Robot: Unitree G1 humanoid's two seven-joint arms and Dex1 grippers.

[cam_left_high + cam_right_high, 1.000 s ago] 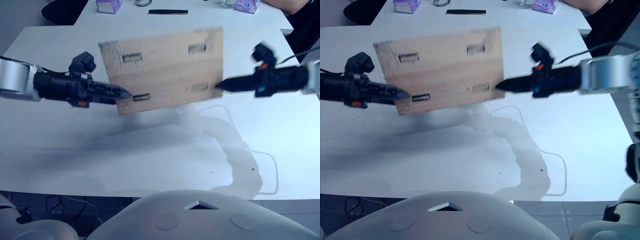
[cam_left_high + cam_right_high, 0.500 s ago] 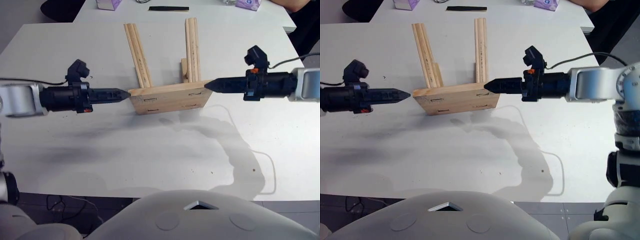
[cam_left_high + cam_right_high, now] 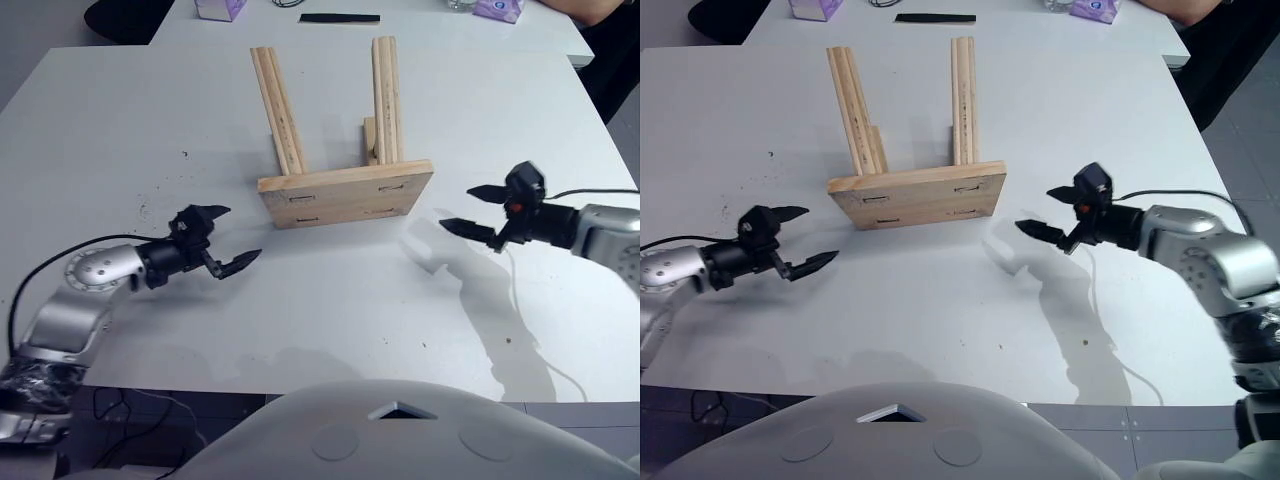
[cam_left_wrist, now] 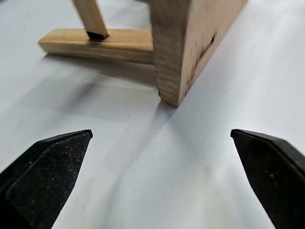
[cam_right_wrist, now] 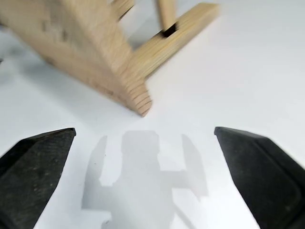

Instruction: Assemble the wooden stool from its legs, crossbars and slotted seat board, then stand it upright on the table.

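Withdrawn and spread wide, the left gripper (image 3: 240, 232) hangs well apart from the pale wooden stool (image 3: 345, 195), which lies on its side on the white table (image 3: 330, 310), ahead and to the right of it. The right gripper (image 3: 455, 207), also spread, has let go too and waits near the seat's other end; tipping the stool upright probably remains.

The stool (image 3: 345, 190), toward twelve o'clock on the table (image 3: 120, 130), was pale unpainted wood with a dull, unvarnished look. Its seat board (image 3: 346, 194) showed rough, dark-flecked end grain at the corner, and the face carried fine straight grain. The legs (image 3: 279, 110) were the same light timber, ridged along their length, and the crossbar (image 4: 93, 19) was smooth. The table was white, smooth and matt. At eight o'clock the left gripper (image 3: 240, 232) had black matt fingers (image 4: 43, 162) with a finely speckled, grainy surface. At three o'clock the right gripper (image 3: 456, 207) had the same black matt finish.
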